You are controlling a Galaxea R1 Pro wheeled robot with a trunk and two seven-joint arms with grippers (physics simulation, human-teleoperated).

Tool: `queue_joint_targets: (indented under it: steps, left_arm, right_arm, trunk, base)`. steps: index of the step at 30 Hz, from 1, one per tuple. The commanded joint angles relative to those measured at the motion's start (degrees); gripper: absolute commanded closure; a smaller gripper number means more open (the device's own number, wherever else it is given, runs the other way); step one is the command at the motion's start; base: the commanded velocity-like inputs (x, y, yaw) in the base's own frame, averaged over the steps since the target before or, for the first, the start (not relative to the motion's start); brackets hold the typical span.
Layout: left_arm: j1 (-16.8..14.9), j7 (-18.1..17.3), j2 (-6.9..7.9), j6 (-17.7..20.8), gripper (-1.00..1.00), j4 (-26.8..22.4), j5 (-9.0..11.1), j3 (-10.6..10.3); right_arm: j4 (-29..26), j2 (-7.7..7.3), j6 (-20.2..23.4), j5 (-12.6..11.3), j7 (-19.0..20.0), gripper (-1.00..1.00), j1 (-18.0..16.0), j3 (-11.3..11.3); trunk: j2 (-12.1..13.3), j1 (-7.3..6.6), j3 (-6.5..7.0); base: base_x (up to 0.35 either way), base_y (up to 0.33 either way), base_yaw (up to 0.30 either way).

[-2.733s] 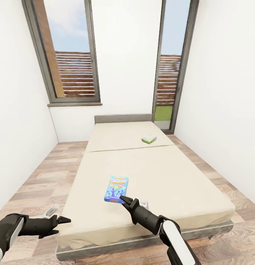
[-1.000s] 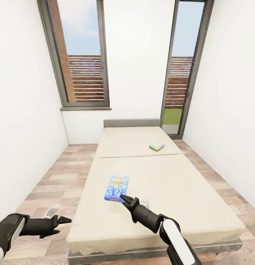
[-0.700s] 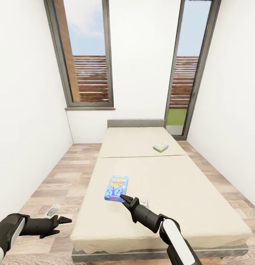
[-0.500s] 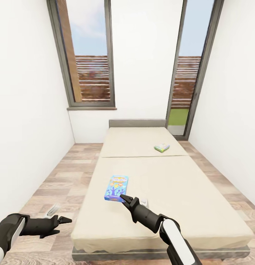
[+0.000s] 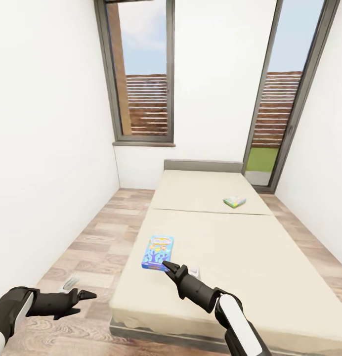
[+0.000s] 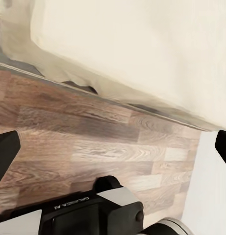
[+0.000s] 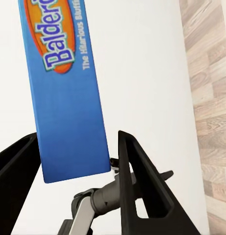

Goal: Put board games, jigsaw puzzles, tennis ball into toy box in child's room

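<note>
**Inspector:** What is lying in the room, biggest first?

**Onlooker:** The bed [image 5: 250,257] is taking up most of the floor, its beige mattress running from the grey headboard under the windows down toward the robot. The wood-plank floor [image 5: 99,237] is showing along its left side.

**Inspector:** And the board games?

**Onlooker:** Two are showing. A blue board game [image 5: 157,252], lettered "Balder..." on an orange oval in the right wrist view [image 7: 63,93], is being held up at a tilt over the near part of the mattress. A smaller green-and-white board game [image 5: 235,201] is lying flat far up the bed, near its right edge, just beyond the seam across the mattress.

**Inspector:** State of the right pincer?

**Onlooker:** The right pincer [image 5: 167,267] is gripping the blue board game by its near short end; in the wrist view the box's end is sitting between the two black fingers [image 7: 137,191].

**Inspector:** The left?

**Onlooker:** The left pincer [image 5: 84,296] is hanging over the floor beside the bed's near left corner, holding nothing. In its wrist view the two fingertips [image 6: 5,156] are standing wide apart, with planks and the bed's edge between them.
</note>
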Motion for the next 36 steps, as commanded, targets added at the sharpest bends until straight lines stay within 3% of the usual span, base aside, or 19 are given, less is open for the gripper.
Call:
queue_joint_targets:
  steps: [1, 16, 27, 36]
  left_arm:
    - [-0.05, -0.37, -0.05, 0.46, -1.0, -0.02, -0.57, 0.24]
    - [-0.05, -0.24, -0.06, 0.98, -1.0, 0.02, -0.99, 0.44]
    - [-0.05, 0.26, -0.06, 0.75, -1.0, 0.0, -1.0, 0.33]
    - [-0.05, 0.04, -0.03, -0.03, -1.0, -0.03, -0.88, 0.35]
  right_arm:
    - [0.0, 0.0, 0.2, 0.1, 0.18, 1.0, -0.04, -0.05]
    - [0.06, 0.06, 0.2, 0.13, 0.18, 1.0, -0.05, -0.06]
    - [-0.14, 0.06, 0.15, 0.19, 0.19, 1.0, 0.0, 0.02]
    - [-0.03, 0.07, 0.13, 0.26, 0.18, 1.0, -0.07, -0.06]
  trunk:
    - [0.38, -0.23, 0.09]
    - [6.4, -3.53, 1.99]
    - [10.81, -5.94, 3.83]
    - [10.81, -5.94, 4.14]
  base:
    - [-0.001, -0.002, 0.276]
    - [-0.022, 0.0, 0.248]
    - [-0.155, 0.0, 0.05]
    - [-0.005, -0.001, 0.201]
